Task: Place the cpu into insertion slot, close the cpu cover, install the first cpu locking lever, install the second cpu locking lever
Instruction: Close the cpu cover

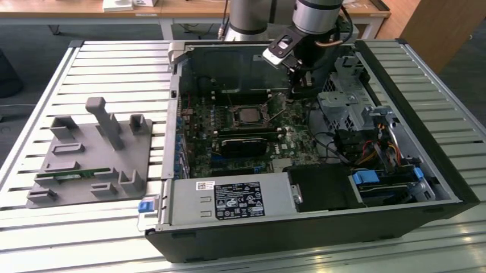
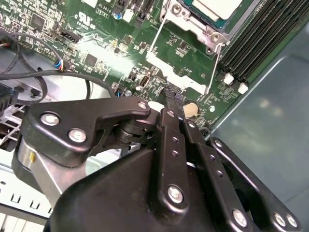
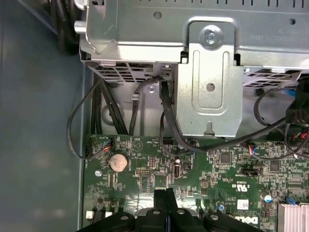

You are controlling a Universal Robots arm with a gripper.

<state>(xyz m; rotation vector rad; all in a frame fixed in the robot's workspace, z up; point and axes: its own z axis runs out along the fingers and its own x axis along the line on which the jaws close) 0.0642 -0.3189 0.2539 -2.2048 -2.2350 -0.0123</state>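
Matte black gripper (image 3: 164, 194), fingers clenching together on nothing, hanging by green circuit board (image 3: 125, 186). Pale square cpu (image 2: 217, 6) lying flat, silvery cpu cover (image 2: 186, 18) framing it.

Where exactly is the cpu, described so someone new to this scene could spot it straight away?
Start at the open computer case and find the green circuit board inside it. Near the board's middle sits a silvery square frame, the cpu cover; the cpu is the flat square in its window. The neighbouring card and memory slots are black; it alone has a pale metal top.
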